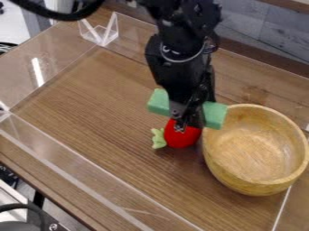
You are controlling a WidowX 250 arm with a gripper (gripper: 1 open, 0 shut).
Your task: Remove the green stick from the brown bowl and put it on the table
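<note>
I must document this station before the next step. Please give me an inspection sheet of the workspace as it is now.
Surface: table, brown wood grain, low clear walls along its edges.
Job's things: green stick lifted out, held crosswise above the table; brown bowl empty, at the right.
Clutter: red fruit with green leaves, beside the bowl, right under the stick.
Grippers: gripper shut on the green stick, pointing steeply down.
Cables: dark cables at the lower left corner, outside the wall.
Surroundings: grey background behind the table; details unclear.
</note>
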